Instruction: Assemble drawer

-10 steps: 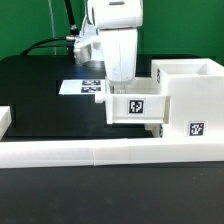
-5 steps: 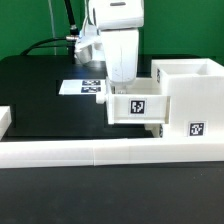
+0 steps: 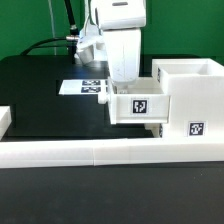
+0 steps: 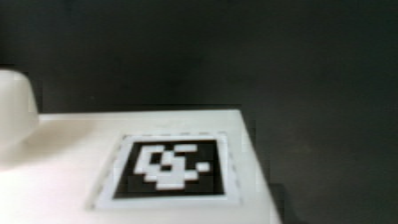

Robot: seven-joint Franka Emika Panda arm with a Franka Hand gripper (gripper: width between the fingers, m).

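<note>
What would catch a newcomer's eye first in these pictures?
The white robot arm comes down onto a small white tray that is partly pushed into the large case on the exterior view's right. The tray's black-and-white tag shows low in the wrist view. A long low white rail crosses the foreground.

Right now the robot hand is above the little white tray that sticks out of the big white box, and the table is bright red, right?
Not quite. The table is black, not red; the exterior view shows that. The rest fits: the gripper is above the small white tray, which sticks out of the big white case.
</note>
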